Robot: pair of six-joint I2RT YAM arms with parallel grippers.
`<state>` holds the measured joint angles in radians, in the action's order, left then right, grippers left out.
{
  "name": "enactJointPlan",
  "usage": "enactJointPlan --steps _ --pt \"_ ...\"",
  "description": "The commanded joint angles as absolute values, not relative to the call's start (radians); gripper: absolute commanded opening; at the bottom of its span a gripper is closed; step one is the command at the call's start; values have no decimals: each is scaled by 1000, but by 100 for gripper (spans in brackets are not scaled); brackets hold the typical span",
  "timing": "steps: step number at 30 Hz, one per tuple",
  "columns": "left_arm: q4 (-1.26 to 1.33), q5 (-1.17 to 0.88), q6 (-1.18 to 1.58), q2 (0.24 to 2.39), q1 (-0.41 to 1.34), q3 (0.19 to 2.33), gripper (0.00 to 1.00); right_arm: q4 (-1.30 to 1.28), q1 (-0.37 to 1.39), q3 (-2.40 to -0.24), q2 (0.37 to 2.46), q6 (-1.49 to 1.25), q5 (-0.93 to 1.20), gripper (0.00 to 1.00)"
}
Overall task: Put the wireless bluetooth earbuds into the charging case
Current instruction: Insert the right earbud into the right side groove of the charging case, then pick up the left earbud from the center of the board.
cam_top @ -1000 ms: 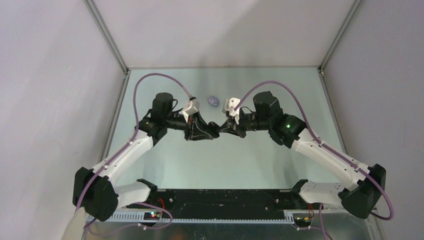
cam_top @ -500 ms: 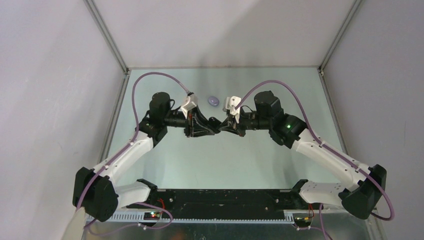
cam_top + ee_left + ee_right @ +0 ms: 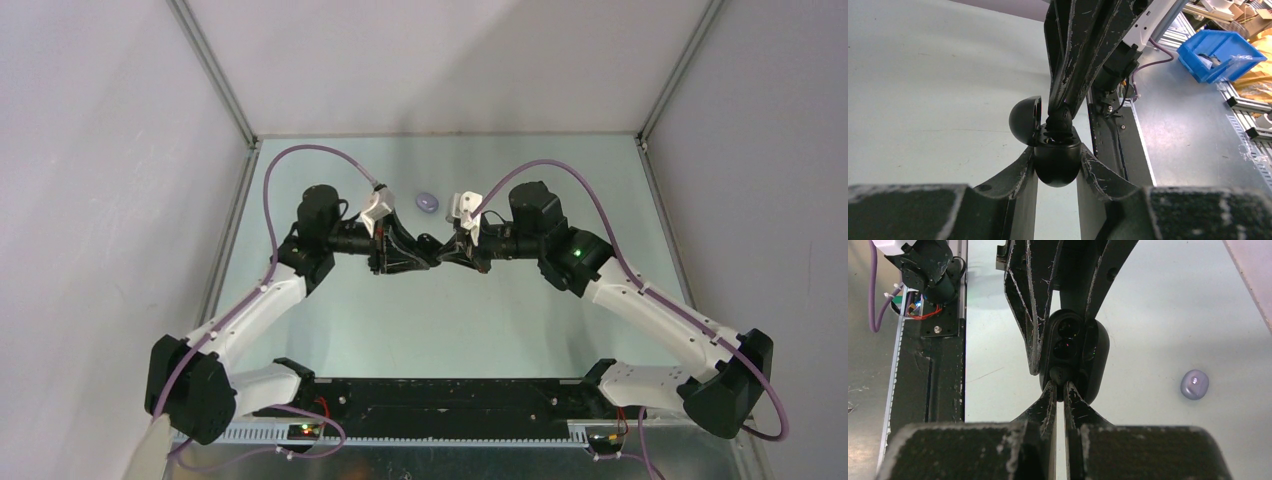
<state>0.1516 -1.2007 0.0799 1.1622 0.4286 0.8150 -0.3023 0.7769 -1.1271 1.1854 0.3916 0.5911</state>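
From above, the two arms met tip to tip over the middle of the table [image 3: 330,310], the left tool [image 3: 431,259] pointing toward 3 o'clock and the right tool [image 3: 447,256] toward 9 o'clock. What they held between them was hidden by their black fingers. A lilac case [image 3: 428,201] lay closed on the table at 12 o'clock from that meeting point, near it but apart. In the left wrist view, the left tool was pinching the rounded body of a black case [image 3: 1057,170] from both sides. Its lid [image 3: 1025,120] stood open at 10 o'clock of the body. The right tool came down from 12 o'clock, its tips holding a black earbud [image 3: 1061,120] at the mouth of the black case. In the right wrist view, the right tool's fingers were pressed almost together on the earbud, set against the 6 o'clock end of the open case, whose two dark wells showed above it. The lilac case lay at 3 o'clock, well apart.
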Motion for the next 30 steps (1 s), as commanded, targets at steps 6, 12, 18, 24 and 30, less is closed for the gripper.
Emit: enactJointPlan --steps 6,12,18,24,30 --pt "209 -1205 75 1119 427 825 0 -288 787 -1135 1181 374 638 22" --pt "199 -1209 64 1117 426 825 0 -311 780 -1163 1165 370 644 29" --pt "156 -1213 30 1114 426 834 0 -330 761 -1184 1135 370 649 34" --pt "59 -1218 -68 1105 426 853 0 -344 712 -1202 1096 343 715 27" --pt "10 -1221 -117 1104 428 867 0 -341 699 -1202 1104 325 745 12"
